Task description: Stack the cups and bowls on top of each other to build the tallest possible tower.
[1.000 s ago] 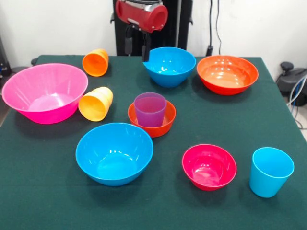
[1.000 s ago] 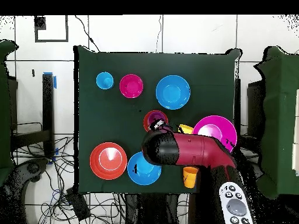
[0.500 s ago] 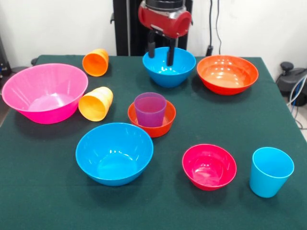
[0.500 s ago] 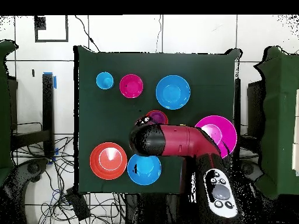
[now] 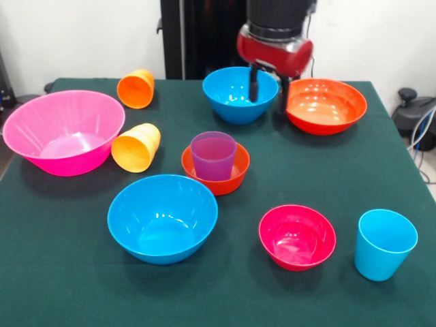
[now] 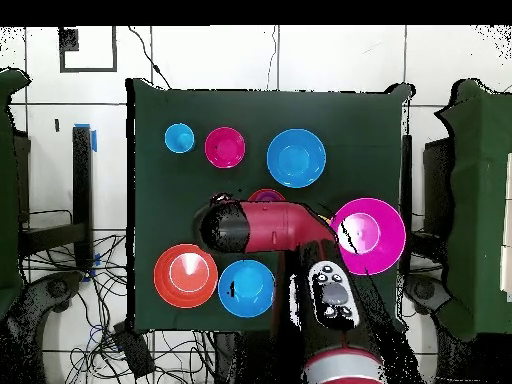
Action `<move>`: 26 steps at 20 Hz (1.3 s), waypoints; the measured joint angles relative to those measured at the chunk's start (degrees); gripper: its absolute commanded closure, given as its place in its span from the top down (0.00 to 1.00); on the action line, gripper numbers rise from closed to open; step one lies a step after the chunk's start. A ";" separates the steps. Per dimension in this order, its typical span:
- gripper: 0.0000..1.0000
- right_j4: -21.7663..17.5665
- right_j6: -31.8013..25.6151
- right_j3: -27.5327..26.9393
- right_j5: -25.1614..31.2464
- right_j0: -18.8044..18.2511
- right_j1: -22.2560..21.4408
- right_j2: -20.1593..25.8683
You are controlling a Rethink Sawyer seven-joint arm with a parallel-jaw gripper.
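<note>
- Gripper [image 5: 267, 87] hangs with fingers apart, holding nothing, over the open cloth in front of the far blue bowl [image 5: 235, 95] and the orange-red bowl [image 5: 323, 105].
- Purple cup [image 5: 213, 155] sits upright in the small orange bowl [image 5: 231, 176], mid-table.

Bright even light, glossy glare, soft shadows

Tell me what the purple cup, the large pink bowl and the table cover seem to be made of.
The purple cup looks like translucent plastic: the small orange bowl it sits in shows faintly through its wall. The large pink bowl looks like glossy plastic, with bright highlights on its inner wall. The table cover looks like matte dark green fabric, possibly felt; it shows no glare.
</note>
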 measured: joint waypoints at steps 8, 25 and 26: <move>1.00 0.87 0.00 -5.31 -0.51 4.57 6.91 -0.89; 1.00 6.50 0.00 -13.53 -9.29 11.27 20.06 -5.82; 1.00 6.57 0.00 -13.53 -9.29 11.26 20.05 -5.85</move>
